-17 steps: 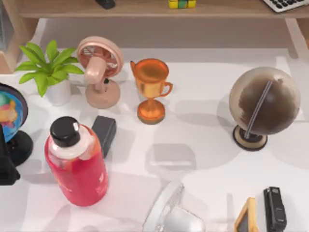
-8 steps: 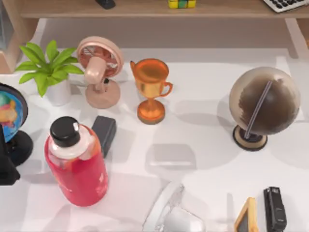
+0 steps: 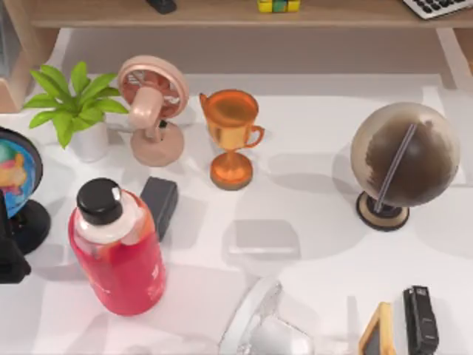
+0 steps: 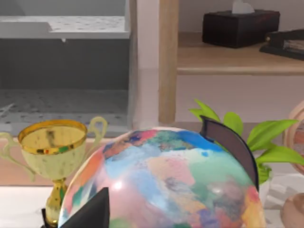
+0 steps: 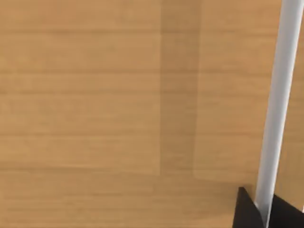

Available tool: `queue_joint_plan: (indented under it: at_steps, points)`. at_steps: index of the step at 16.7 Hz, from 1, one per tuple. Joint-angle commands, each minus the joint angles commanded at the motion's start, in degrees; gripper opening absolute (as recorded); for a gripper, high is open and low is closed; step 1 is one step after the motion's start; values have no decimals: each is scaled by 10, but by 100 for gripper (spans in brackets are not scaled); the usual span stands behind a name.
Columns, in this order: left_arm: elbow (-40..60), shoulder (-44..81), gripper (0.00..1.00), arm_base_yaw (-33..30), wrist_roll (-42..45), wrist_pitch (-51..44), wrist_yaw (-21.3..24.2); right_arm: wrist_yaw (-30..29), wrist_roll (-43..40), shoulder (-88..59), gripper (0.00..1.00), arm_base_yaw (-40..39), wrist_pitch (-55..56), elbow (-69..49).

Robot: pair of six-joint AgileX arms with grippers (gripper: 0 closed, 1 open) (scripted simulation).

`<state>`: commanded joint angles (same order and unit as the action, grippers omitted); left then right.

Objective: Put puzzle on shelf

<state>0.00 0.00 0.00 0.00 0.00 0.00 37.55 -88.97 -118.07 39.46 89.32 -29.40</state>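
From above, I see the puzzle [image 3: 278,5] resting on the shelf [image 3: 222,15] at the far edge, between a dark object [image 3: 161,6] to its left and a keyboard [image 3: 437,7] at the right end. On the white bench [image 3: 310,214] below stand a potted plant [image 3: 75,111], a pink desk fan [image 3: 153,107], an orange trophy cup [image 3: 231,133] and a brown globe [image 3: 403,159]. Nearer are a red bottle with a black cap [image 3: 118,248] and a dark flat box [image 3: 159,203] just beside it. A colourful globe [image 3: 18,185] sits at the left edge.

In my left wrist view, that colourful globe [image 4: 161,183] is close up, with a gold trophy [image 4: 52,156] beside it and a black tissue box [image 4: 240,26] on a shelf board beyond. I cannot tell the left pincer's state.

My right wrist view faces light wood grain [image 5: 118,104] with a white bar [image 5: 278,104]; I cannot tell the right pincer's state either.
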Motion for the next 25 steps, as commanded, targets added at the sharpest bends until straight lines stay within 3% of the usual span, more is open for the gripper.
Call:
queue_joint_plan:
  at_steps: [4,11,17,25]
  points:
    - [0,0,100,0,0,0,0,-6,1,-4,0,-4,-7,-9]
    - [0,0,100,0,0,0,0,-65,1,-46,0,-63,-78,-120]
    - [0,0,100,0,0,0,0,-71,2,-54,0,-67,-89,-132]
    - [0,0,100,0,0,0,0,-114,0,-104,0,-109,-160,-260]
